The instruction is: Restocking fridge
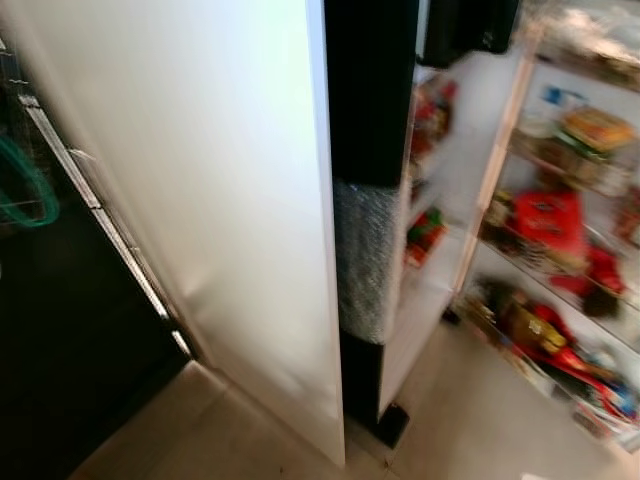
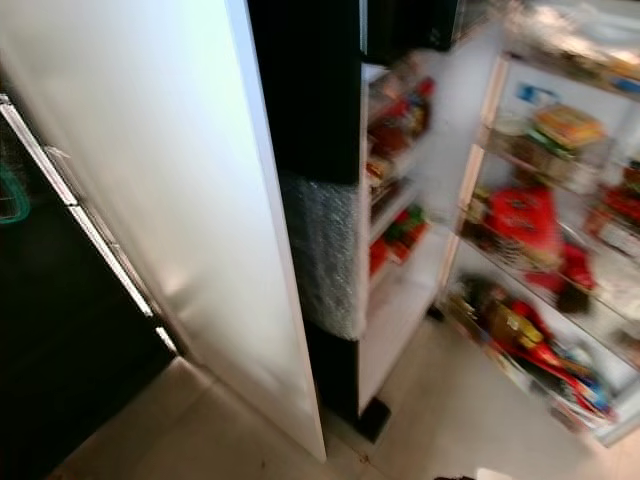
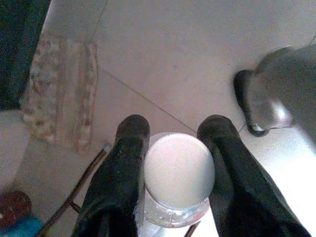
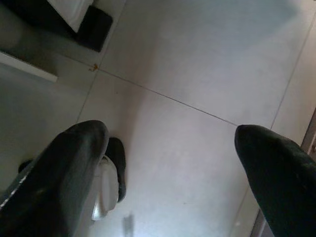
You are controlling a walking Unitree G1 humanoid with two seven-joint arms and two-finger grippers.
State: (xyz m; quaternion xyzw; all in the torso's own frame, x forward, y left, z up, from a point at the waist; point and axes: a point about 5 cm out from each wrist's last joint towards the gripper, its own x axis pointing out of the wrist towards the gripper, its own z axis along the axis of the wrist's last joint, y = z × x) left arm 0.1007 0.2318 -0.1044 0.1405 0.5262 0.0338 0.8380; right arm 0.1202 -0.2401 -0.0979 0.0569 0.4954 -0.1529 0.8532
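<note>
Left hand is closed on a clear plastic bottle: the two black fingers press against opposite sides of its neck, and the round white cap, ribbed along its edge, sits between the fingertips. Below it lies pale tiled floor and, farther off, a worn patterned mat. Right hand is spread wide, holds nothing and hangs over the same smooth tiles.

Ahead, blurred, a white panel stands at left. Beside its edge a black panel carries a patch of bubble wrap. To the right, white shelves hold red and yellow packages.
</note>
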